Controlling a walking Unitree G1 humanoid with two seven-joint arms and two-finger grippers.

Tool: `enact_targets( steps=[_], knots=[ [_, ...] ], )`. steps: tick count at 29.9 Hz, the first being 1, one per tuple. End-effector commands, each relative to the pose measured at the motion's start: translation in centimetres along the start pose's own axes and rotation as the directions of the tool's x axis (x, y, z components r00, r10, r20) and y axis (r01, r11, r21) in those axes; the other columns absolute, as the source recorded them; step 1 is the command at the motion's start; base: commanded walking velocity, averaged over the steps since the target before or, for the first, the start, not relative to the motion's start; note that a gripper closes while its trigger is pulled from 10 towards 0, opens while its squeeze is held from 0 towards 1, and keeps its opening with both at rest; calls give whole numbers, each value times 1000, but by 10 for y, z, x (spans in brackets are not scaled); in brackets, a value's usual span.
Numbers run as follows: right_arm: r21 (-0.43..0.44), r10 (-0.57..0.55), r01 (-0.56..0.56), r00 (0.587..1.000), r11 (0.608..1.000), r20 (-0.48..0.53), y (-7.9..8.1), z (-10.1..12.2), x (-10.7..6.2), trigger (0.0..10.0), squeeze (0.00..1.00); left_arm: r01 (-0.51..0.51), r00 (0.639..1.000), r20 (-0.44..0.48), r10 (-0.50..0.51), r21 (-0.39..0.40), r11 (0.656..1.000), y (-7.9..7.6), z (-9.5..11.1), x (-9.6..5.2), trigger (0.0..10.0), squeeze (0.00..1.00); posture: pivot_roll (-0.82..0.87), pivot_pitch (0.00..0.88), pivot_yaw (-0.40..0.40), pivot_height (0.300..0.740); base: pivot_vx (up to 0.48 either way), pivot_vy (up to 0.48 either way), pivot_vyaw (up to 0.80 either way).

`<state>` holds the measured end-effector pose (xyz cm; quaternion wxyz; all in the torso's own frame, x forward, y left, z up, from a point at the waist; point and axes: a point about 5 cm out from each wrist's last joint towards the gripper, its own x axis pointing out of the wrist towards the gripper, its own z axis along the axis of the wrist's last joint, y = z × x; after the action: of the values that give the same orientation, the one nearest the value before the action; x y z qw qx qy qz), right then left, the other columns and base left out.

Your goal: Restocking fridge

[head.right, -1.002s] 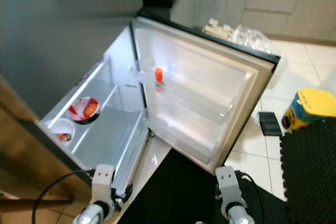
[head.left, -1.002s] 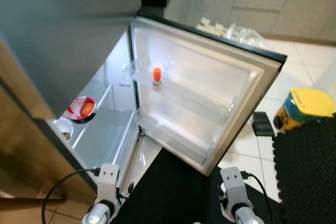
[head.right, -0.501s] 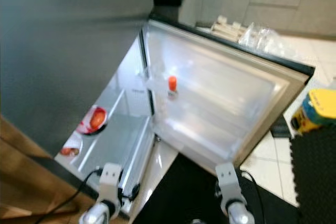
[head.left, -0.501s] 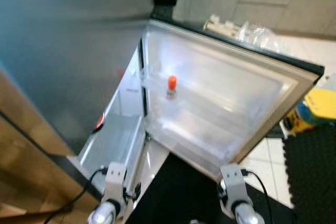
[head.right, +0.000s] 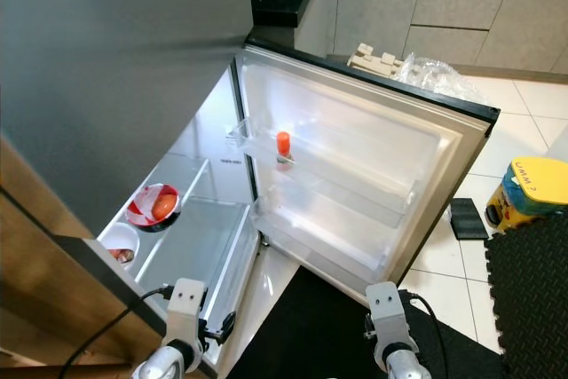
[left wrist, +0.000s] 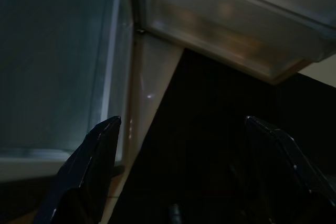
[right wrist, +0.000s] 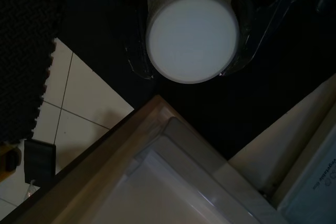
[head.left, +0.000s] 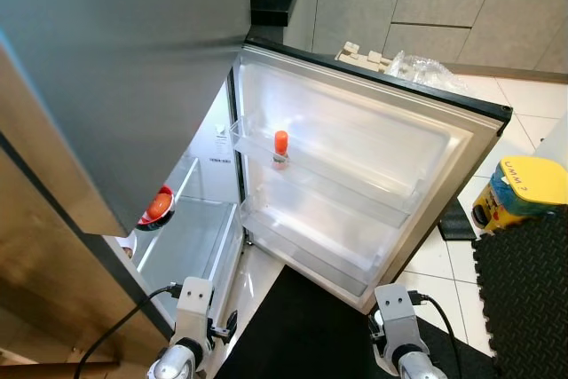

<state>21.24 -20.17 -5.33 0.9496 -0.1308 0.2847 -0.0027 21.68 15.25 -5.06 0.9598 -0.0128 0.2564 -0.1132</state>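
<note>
With the fridge door [head.left: 373,184] swung wide across the middle of the head views, its white inner shelves face the camera, and a small bottle with an orange cap [head.left: 280,149] stands upright on the upper door shelf, left of centre. At the left of the frame, the open fridge compartment [head.right: 191,237] shows a red bowl holding an orange fruit [head.right: 153,208] and, below it toward the lower left, a white bowl [head.right: 119,246]. Grey cabinet fronts fill the upper right, and a crumpled clear plastic bag [head.left: 426,69] lies beyond the door's far edge. At the right edge of the frame, a yellow and blue container [head.left: 517,193] stands on the pale tiled floor beside a black foam mat [head.left: 524,299].

Both silver arms reach up from the bottom edge. The left gripper [left wrist: 181,166] has its two black fingers spread wide apart with nothing between them, pointing at the foot of the fridge where the door bin meets the dark floor. The right gripper [right wrist: 191,35] clasps a jar with a white lid [right wrist: 190,38], its fingers pressed against either side of the jar, above the lower corner of the door.
</note>
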Motion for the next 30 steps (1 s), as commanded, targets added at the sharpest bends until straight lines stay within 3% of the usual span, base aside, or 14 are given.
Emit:
enact_targets(
  steps=[1,8,21,30],
  knots=[
    [4,-3,3,1000,1000,-14,0,-4,-2,10000,0,-33,999,-22,33,5,999,9,-4,-4,10000,0,-154,101,10,725,0,0,0],
    [2,0,0,1000,1000,-13,0,-4,-2,10000,0,-39,999,-25,39,22,999,11,-3,-4,10000,0,-154,102,10,725,0,0,0],
    [-12,11,-11,1000,1000,-12,1,-3,-1,10000,0,-71,997,-37,71,4,997,13,-5,-4,10000,0,-162,93,10,725,0,-456,0],
    [-22,14,-14,1000,1000,-13,1,-3,-1,10000,0,-109,994,-37,107,-38,993,16,-5,-4,10000,0,-164,83,8,725,0,0,0]
  ],
)
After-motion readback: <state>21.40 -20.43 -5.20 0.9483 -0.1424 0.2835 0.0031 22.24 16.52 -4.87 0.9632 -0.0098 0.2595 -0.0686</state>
